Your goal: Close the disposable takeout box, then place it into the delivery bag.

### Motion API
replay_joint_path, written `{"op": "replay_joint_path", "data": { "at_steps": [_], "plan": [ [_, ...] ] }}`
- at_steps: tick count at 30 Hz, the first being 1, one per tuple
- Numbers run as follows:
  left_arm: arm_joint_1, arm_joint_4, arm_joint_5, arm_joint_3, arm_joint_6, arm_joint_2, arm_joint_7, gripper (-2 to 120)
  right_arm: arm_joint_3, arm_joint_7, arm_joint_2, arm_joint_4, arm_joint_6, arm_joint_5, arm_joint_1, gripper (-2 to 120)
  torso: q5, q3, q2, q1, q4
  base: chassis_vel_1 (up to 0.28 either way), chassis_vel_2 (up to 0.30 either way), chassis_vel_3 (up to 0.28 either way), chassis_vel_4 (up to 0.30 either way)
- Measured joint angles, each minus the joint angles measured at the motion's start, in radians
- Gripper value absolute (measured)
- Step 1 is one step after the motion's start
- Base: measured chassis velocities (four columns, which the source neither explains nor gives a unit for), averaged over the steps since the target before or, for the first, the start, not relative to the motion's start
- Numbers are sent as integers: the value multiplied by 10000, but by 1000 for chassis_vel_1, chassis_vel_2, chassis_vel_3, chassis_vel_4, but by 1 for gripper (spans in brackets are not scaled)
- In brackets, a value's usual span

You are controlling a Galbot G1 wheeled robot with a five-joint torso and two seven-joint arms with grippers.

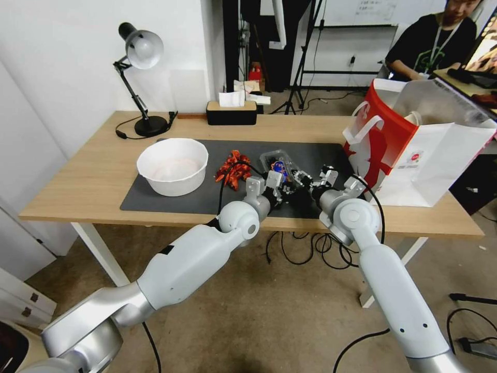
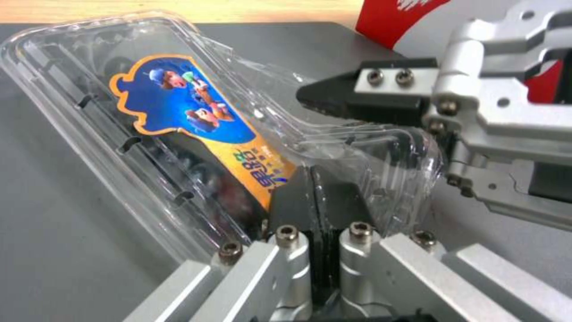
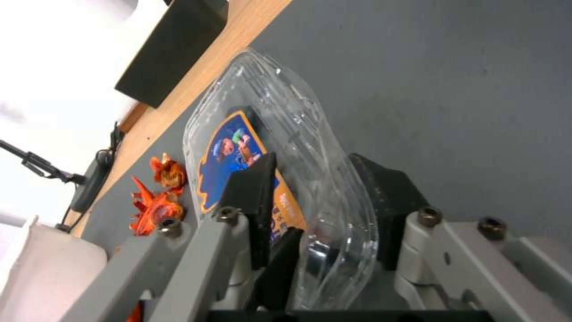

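Observation:
The disposable takeout box is a clear clamshell with a blue and orange label, and it lies on the dark mat with its lid down. In the left wrist view the box slants away from my left gripper, which is shut with its tips against the box's near rim. My right gripper has the box between its two black fingers, closing on one end. In the head view, left gripper and right gripper meet at the box's front. The delivery bag stands open just to the right.
A white bowl and a red-orange crumpled piece sit on the mat to the left of the box. A tissue box and a desk lamp stand at the back. The table's front edge is close under both arms.

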Motion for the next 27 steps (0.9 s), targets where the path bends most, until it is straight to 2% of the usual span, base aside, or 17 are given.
{"op": "replay_joint_path", "data": {
  "at_steps": [3, 9, 12, 24, 26, 27],
  "plan": [
    [2, 5, 3, 0, -3, 2, 4, 0, 10, 0, 0, 9, -36, 0, -23, 28, 0, 0, 0, 0, 0, 0, 0, 0, 0],
    [12, 12, 20, -3, -31, 10, 14, 0, 15, 1, -54, 72, -134, -1, -133, 10, 1, 2, 0, 0, 0, 0, 0, 0, 0],
    [15, 9, 28, -4, -31, 12, 14, 0, 16, 0, -66, 89, -154, -3, -164, 7, 2, 2, 0, 1, 0, 0, 0, 0, 0],
    [1, -20, 19, -147, -29, -2, 11, 0, -15, -96, -104, 215, -173, -31, -281, 6, 0, 3, -1, 2, -1, 0, 0, 0, 0],
    [-7, -39, 7, -190, -15, -12, 1, 0, -48, -126, -106, 226, -197, -30, -291, 6, 10, 3, -2, 2, 1, 0, 0, 0, 0],
    [-10, -57, -12, -250, 3, -21, -6, 0, -49, -147, -117, 227, -202, -30, -294, 5, 0, 3, -2, 3, 2, 0, 0, 0, 0]
  ]
}}
